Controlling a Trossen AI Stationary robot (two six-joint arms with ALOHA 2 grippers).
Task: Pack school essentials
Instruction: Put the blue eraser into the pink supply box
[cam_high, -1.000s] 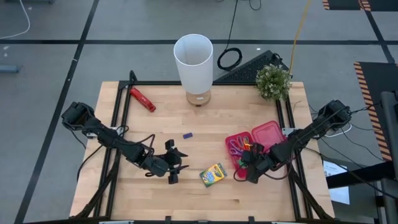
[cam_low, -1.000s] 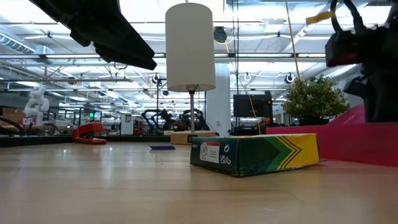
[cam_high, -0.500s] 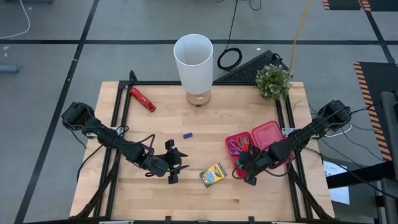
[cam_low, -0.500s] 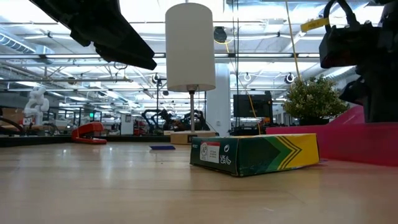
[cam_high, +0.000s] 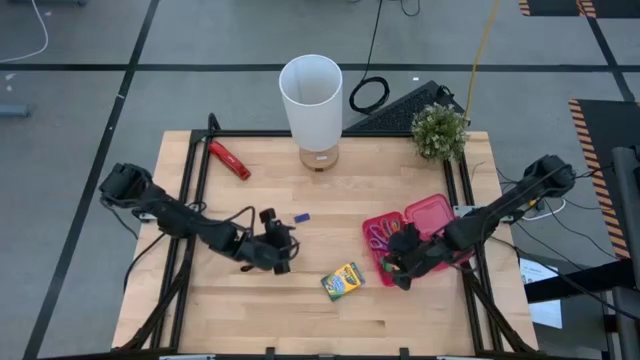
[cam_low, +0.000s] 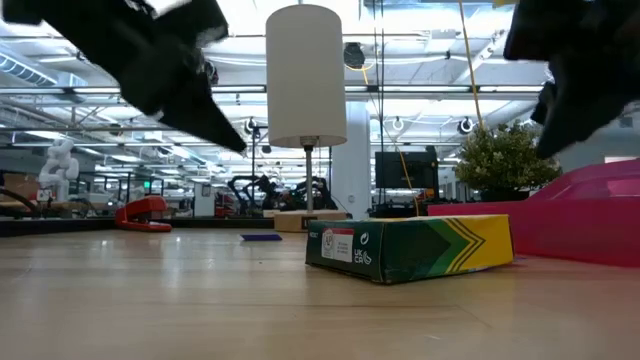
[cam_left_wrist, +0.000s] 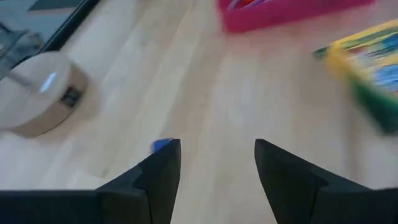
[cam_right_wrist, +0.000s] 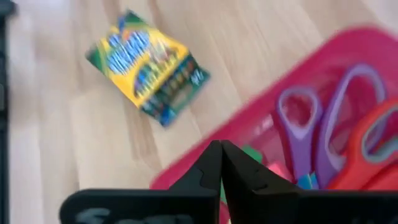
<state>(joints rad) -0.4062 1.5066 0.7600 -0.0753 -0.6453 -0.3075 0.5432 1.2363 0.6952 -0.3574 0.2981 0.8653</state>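
School essentials are found in two places. The yellow-green crayon box (cam_high: 343, 281) lies flat on the bare tabletop (cam_high: 330, 200), between the two arms and apart from both. The purple-handled scissors (cam_right_wrist: 311, 134) and red-handled scissors (cam_right_wrist: 367, 149) lie inside the pink case (cam_high: 378, 232), with small coloured pieces beside them. A small blue item (cam_high: 300, 216) is noted on the tabletop just beyond the left tool (cam_high: 281, 247). The left tool is seen released, its fingers (cam_left_wrist: 158, 177) spread with nothing between them, above the tabletop near the blue item. The right tool (cam_high: 400, 268) is positioned over the near edge of the pink case, its fingers clenched together on nothing. A red-and-black hand tool (cam_high: 228, 159), a white lamp (cam_high: 311, 100) and a potted plant (cam_high: 439, 131) stand at the far side.
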